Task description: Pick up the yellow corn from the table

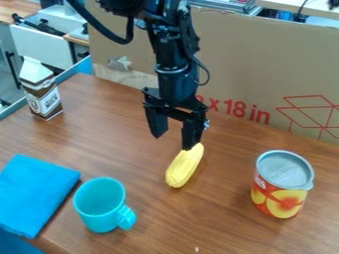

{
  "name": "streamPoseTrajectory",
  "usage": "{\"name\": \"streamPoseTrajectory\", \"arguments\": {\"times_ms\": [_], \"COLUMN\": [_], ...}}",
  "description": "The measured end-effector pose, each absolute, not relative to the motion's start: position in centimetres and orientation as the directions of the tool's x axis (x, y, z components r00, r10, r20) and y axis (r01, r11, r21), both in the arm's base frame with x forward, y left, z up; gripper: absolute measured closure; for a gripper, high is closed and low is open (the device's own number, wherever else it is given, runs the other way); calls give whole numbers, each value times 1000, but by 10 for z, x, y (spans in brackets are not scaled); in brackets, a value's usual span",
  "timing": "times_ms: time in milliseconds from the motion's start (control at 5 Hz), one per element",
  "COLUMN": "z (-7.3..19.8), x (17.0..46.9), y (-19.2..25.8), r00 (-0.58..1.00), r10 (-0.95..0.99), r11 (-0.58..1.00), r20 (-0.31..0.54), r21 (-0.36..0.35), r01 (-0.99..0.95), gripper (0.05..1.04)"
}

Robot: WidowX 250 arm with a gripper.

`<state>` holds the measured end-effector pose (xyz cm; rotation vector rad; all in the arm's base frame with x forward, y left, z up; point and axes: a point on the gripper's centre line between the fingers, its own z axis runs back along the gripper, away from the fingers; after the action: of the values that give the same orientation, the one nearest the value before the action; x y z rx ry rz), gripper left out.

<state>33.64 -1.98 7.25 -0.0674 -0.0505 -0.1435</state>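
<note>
- I have the black gripper (173,142) hanging in the upper middle of my view, its two fingers spread wide, with nothing held between them
- The yellow corn-like piece (184,166) lies on the brown table (218,225) just below the gripper, its far end beside or behind the tip of the finger nearer the can in my view; I can't tell whether they touch
- It lies lengthwise, slanting from that fingertip down toward the mug side, and I see it as long, narrow and rounded, with faint ridges
- I judge it to be light and fairly stiff, probably a plastic toy, so not very fragile; the rounded skin could be a bit slippery and might roll under an off-centre touch
- I'd take hold around its middle, one finger on each long side, squarely across its width; the tapered ends look like a poorer grip to me
- The turquoise mug (99,206) stands upright nearer the camera, beside the folded blue cloth (34,193)
- The can (281,186) with its grey lid stands upright over to the right of my view, well apart from the yellow piece
- The carton (43,96) stands at the far left, and the cardboard panel (245,64) rises behind the arm
</note>
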Motion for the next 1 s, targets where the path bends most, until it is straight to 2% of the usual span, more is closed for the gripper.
{"name": "streamPoseTrajectory", "arguments": {"times_ms": [200,600,800,1000], "z": [63,37,36,23], "x": [339,332,328,321], "y": [-30,-49,-47,-36], "r00": [987,986,988,989], "r10": [-147,-168,-134,-119], "r11": [986,984,991,992], "r20": [59,-22,-72,-87], "r21": [-67,-59,-29,32], "r01": [151,166,133,123], "gripper": [82,82,140,310]}}
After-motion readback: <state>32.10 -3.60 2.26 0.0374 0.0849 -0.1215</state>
